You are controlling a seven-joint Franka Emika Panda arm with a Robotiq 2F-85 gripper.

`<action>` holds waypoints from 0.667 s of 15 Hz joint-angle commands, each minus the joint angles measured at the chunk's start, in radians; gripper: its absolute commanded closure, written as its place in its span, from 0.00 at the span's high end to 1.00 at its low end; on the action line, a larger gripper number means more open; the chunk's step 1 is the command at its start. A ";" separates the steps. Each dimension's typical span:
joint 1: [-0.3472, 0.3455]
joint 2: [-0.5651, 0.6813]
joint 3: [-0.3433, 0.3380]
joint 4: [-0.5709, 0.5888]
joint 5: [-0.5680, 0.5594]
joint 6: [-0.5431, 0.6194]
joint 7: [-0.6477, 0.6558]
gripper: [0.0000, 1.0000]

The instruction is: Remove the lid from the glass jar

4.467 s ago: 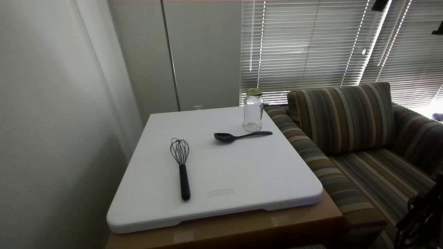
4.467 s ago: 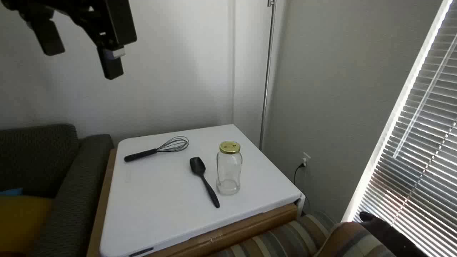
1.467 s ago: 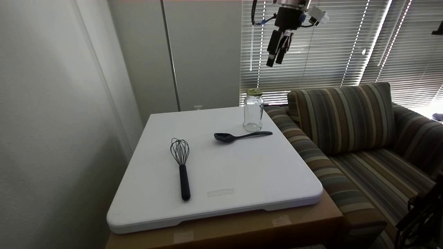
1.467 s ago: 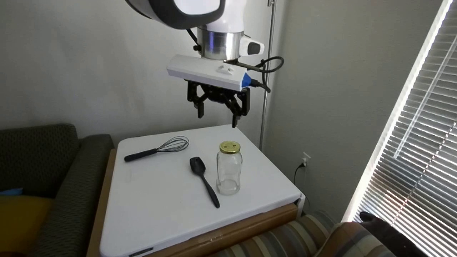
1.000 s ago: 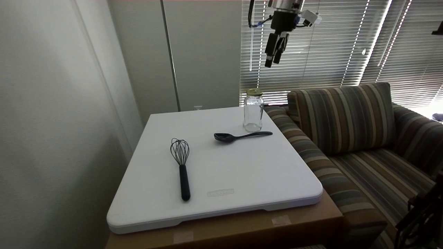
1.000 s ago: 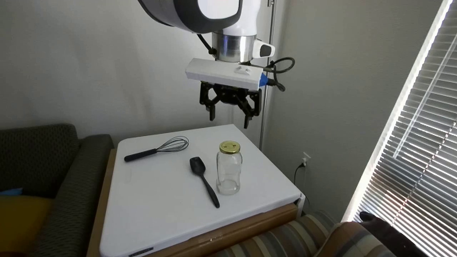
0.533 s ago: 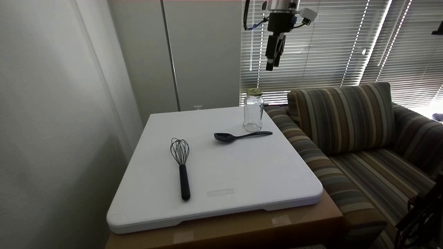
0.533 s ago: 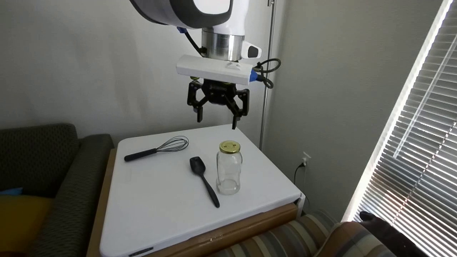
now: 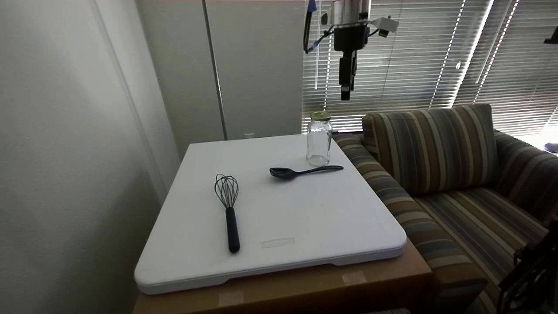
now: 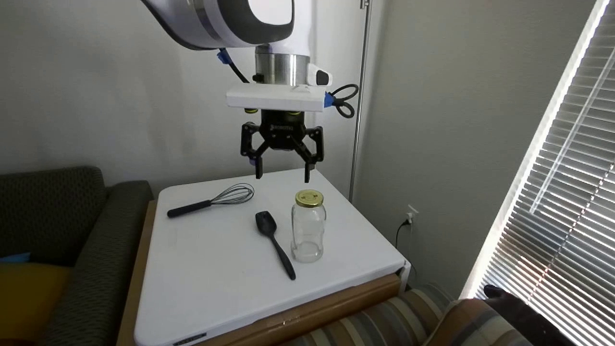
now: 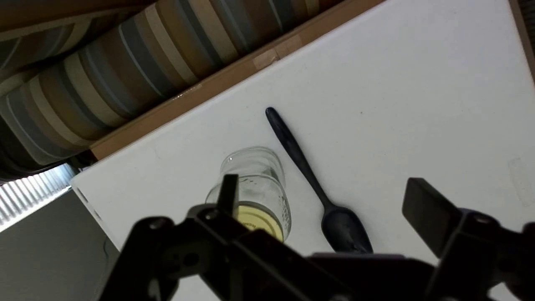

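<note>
Robotiq gripper (image 10: 283, 178) hovering above white tabletop (image 10: 206, 274), 2 jaws spread wide, holding nothing. Gold lid (image 10: 309, 197) is on the upright glass jar (image 10: 307, 230); black spoon (image 11: 320, 192) lies just beside it.

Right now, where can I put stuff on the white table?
The biggest bare patch is between the whisk, spoon and striped armchair. Another is between the whisk's wires and the pole. It's crowded where the glass jar, lid on, stands beside the spoon's handle; the open gripper hangs higher.
</note>
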 commanded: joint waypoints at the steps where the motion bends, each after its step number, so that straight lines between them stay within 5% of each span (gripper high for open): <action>1: -0.017 0.052 0.017 0.028 -0.007 0.000 0.006 1.00; 10: -0.065 0.300 0.036 0.389 0.057 -0.076 0.001 1.00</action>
